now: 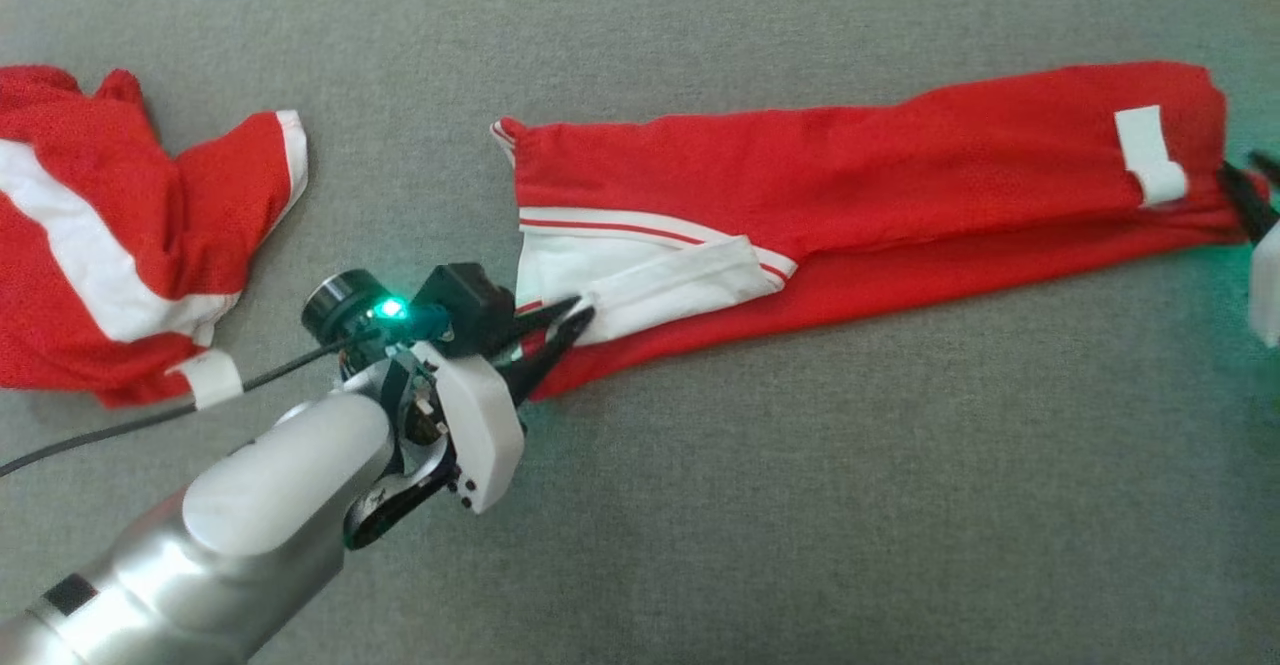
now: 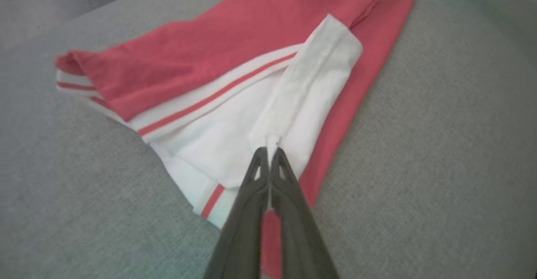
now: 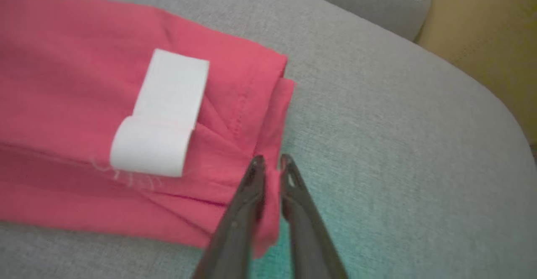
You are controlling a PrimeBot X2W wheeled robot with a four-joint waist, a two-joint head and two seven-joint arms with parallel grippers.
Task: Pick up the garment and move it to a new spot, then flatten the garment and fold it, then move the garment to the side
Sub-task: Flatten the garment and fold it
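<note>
Found long red knit garment with white red-striped trim point(image 1: 850, 165) laid flat and folded lengthwise across grey woven upholstered surface point(image 1: 800, 505), well apart from 2nd red-and-white mesh garment point(image 1: 90, 235) crumpled at left edge of head view; noted rounded cushion edge falling away to tan backdrop point(image 3: 482, 40) in right wrist view. Logged left gripper point(image 2: 270, 149) nearly closed on the white trim at the left end. Logged right gripper point(image 3: 272, 159) at opposite end, near sewn white rectangular tab point(image 3: 163, 111), fingers parted slightly with red hem corner between them, firmness of hold impossible to tell.
</note>
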